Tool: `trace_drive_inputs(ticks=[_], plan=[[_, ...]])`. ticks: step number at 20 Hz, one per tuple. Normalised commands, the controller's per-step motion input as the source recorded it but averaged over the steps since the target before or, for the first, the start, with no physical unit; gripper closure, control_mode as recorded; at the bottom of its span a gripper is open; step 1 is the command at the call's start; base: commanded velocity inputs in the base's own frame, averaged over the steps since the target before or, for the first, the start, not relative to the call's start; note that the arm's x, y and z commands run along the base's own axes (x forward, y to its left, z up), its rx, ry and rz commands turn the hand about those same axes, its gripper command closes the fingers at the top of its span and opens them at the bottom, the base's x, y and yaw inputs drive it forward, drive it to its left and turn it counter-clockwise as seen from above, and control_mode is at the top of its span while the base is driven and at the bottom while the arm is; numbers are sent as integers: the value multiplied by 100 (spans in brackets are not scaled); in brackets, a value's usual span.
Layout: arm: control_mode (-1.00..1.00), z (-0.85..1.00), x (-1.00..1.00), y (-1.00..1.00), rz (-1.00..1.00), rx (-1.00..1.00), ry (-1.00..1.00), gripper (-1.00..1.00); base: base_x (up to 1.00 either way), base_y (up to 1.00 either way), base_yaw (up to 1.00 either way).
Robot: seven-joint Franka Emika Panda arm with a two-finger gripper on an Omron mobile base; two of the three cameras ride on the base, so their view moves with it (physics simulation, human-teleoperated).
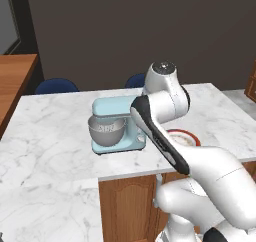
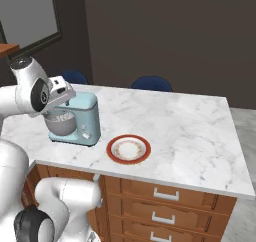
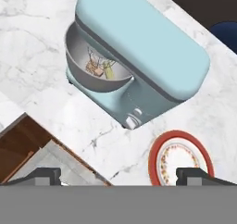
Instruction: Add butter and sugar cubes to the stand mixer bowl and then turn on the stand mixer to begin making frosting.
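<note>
The light blue stand mixer (image 3: 143,56) is standing on the white marble counter (image 1: 55,131), near its front edge, with its boxy head lying level over the bowl. The stand mixer bowl (image 3: 90,65), round and grey, is sitting on the mixer's base under that head, and the wire whisk (image 3: 96,57) is hanging down into it. Looking down from the hand, the butter (image 3: 109,72) is showing as a small pale block inside the bowl, lying just beside a couple of tan-brown sugar cubes (image 3: 95,70) (how many exactly I cannot make out, they are so small). A small white knob (image 3: 131,122) is sticking out of the mixer's side, low on the body.

The gripper (image 3: 119,176) is hovering above the counter's front edge with its two dark finger tips (image 3: 44,175) standing wide apart, gripping nothing and touching nothing. One tip is hanging over the wooden cabinet front, the other over the plate.

The white plate with the red-orange rim (image 2: 128,149) is lying flat on the counter just beside the mixer, on its knob side, apart from it, bare of food as far as I can see.

The white arm (image 1: 165,111) is reaching up and over between me and the mixer. Two blue chairs (image 2: 152,83) are standing beyond the counter's far edge, against the dark wall.
</note>
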Motion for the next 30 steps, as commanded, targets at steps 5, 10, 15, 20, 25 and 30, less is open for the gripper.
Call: trace_drive_inputs(ticks=[5,10,15,20,25,30], plan=[[-100,0,-59,-4,-21,0,-10,-100,0,0,0],[-100,-8,-5,-5,-11,0,-5,-100,0,0,0],[-100,-18,4,-2,-10,1,0,-100,0,0,0],[-100,-20,10,0,-10,1,5,-100,0,0,0],[-100,-33,23,-3,-11,0,11,-100,0,0,0],[-100,-39,30,-5,-8,0,8,-100,0,0,0]])
